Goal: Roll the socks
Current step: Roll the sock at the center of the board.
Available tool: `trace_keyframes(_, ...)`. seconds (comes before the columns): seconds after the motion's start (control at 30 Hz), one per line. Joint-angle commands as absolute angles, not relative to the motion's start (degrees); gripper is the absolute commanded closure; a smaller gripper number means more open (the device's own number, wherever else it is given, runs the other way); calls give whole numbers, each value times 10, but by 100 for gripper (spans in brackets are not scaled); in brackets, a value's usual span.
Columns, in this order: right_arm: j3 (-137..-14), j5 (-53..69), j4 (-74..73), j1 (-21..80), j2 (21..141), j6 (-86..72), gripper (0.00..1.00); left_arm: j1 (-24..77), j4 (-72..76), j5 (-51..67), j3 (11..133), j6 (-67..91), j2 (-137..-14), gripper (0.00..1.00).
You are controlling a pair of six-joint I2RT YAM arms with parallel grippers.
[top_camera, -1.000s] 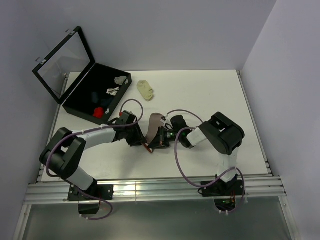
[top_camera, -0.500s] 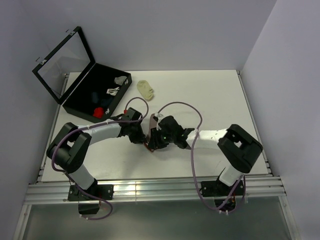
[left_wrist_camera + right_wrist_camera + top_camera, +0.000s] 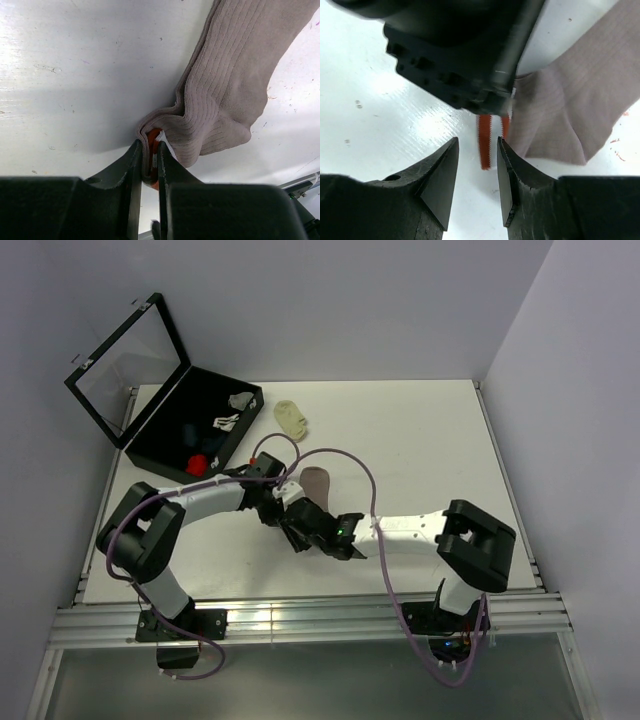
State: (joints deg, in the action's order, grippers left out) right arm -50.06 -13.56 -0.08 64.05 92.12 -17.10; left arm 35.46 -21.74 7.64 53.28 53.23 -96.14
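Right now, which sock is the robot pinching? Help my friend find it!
Look at the middle of the white table, where the two arms meet. The left gripper pinches a ribbed dusty-pink sock by its red-and-white cuff; the other loose sock, up by the black box, is small and pale yellow.

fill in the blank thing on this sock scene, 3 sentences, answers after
1. The left gripper is shut on the pink sock's red-and-white striped ____.
2. The right gripper holds nothing; its jaws stand ____ close to that cuff.
3. The small sock lying beside the black case is pale ____.

Missing words: cuff; open; yellow
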Motion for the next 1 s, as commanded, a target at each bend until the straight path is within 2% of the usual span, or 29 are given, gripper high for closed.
trace_keyframes(0.0,-533,-218,-13,666,954,-127,56,357,-239,59,543,517,-974,94)
trace_keyframes(0.23,-532,-263,-14,677,1001,-119,59,357,-245,63,550,510,-981,94)
trace_keyframes(0.33,-528,-286,-20,677,1020,-126,65,356,-247,68,552,503,-981,95)
trace_keyframes(0.4,-524,-287,-21,675,1030,-127,78,356,-249,66,553,497,-981,95)
trace_keyframes(0.43,-518,-281,-18,674,1031,-130,90,356,-250,65,555,495,-979,94)
trace_keyframes(0.47,-515,-275,-18,674,1031,-134,94,354,-250,60,555,492,-976,94)
trace_keyframes(0.5,-511,-246,-15,672,1029,-137,98,354,-250,56,555,490,-974,91)
trace_keyframes(0.57,-499,-207,-6,659,1015,-149,100,348,-252,48,558,487,-962,85)
trace_keyframes(0.67,-489,-105,-3,629,992,-168,100,331,-254,36,559,481,-939,68)
trace_keyframes(0.7,-488,-80,-3,621,985,-172,100,325,-253,33,559,479,-933,58)
trace_keyframes(0.8,-490,22,-4,589,969,-190,100,302,-252,30,556,477,-910,45)
trace_keyframes(0.87,-495,93,-5,571,966,-207,100,284,-251,28,551,479,-890,39)
trace_keyframes(0.97,-503,188,-3,535,969,-235,100,266,-252,20,538,485,-860,37)
